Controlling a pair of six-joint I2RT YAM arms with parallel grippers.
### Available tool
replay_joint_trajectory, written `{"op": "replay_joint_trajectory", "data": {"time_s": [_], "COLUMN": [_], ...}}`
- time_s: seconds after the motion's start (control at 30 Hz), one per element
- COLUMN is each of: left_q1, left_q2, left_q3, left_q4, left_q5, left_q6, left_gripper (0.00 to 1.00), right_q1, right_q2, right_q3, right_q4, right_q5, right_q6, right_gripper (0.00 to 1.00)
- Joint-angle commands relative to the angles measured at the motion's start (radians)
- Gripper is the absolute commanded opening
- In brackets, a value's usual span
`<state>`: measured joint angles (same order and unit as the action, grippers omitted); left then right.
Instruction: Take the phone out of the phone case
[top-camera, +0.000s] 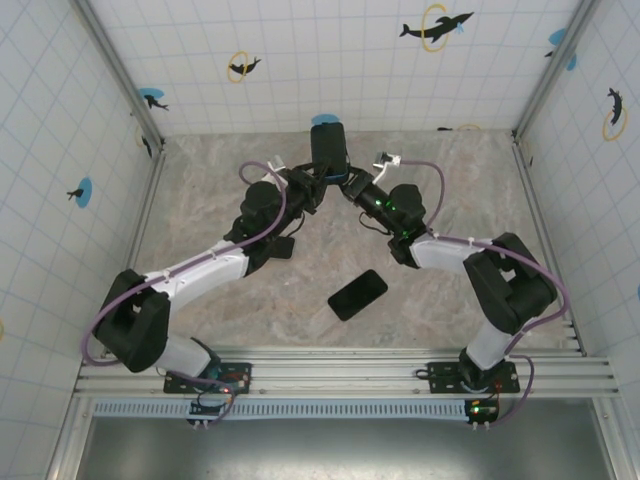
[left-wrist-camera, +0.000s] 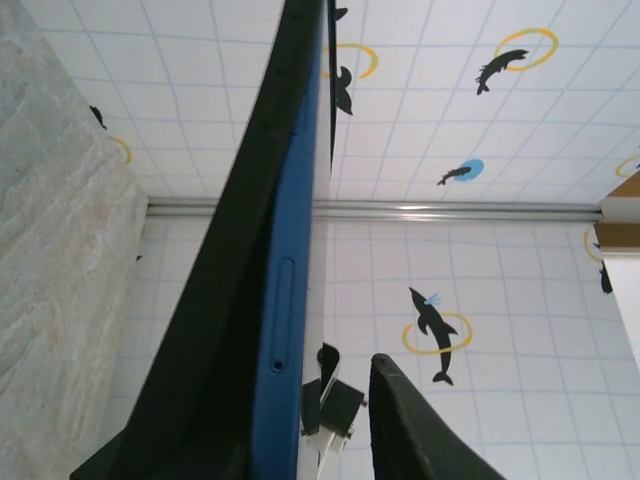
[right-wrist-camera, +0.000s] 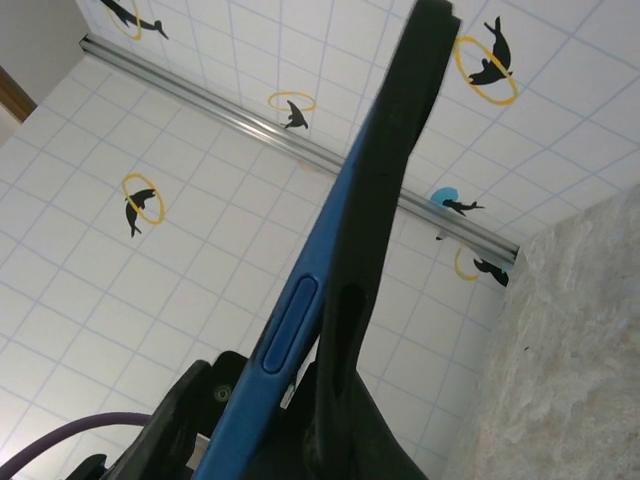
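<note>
Right pincer (top-camera: 352, 186): clenched; the phone case (top-camera: 328, 150) is being gripped by it and held upright above the far middle of the table (top-camera: 200, 210).
Left pincer (top-camera: 302, 186): is partly open and closing at the case's other side; one finger (left-wrist-camera: 410, 430) is still just off the phone's edge, with a gap showing.
Phone (left-wrist-camera: 285, 300): blue and smooth, with a rounded edge, a slim tray slot and a pinhole; is being carried inside the case.
Case material: black, matte, with an oblong cutout beside the blue side button (right-wrist-camera: 285, 340).
Table surface: mottled grey, stone-like; a flat glossy black rectangle (top-camera: 357, 295) is lying near its middle, apart from both arms.
</note>
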<state>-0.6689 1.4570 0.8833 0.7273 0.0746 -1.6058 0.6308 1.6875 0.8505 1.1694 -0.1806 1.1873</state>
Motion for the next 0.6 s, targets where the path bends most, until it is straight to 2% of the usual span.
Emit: {"op": "replay_joint_trajectory", "data": {"time_s": [0.0, 0.23, 0.3, 0.57], "left_q1": [-0.003, -0.004, -0.003, -0.017], "left_q2": [0.021, 0.003, -0.003, -0.013], "left_q3": [0.050, 0.059, 0.075, 0.149], "left_q4": [0.070, 0.046, 0.042, 0.001], "left_q5": [-0.020, -0.018, -0.014, 0.015], "left_q6": [-0.016, 0.003, 0.012, 0.046], "left_gripper": [0.21, 0.00, 0.00, 0.00], "right_q1": [0.022, 0.024, 0.024, 0.015], "right_q2": [-0.064, -0.085, -0.094, -0.077], "right_q3": [-0.017, -0.022, -0.012, -0.018], "right_q4": [0.055, -0.055, -0.183, -0.334], "right_q5": [0.043, 0.106, 0.142, 0.235], "right_q6": [-0.041, -0.081, -0.094, -0.120], "right_gripper": [0.00, 0.00, 0.00, 0.00]}}
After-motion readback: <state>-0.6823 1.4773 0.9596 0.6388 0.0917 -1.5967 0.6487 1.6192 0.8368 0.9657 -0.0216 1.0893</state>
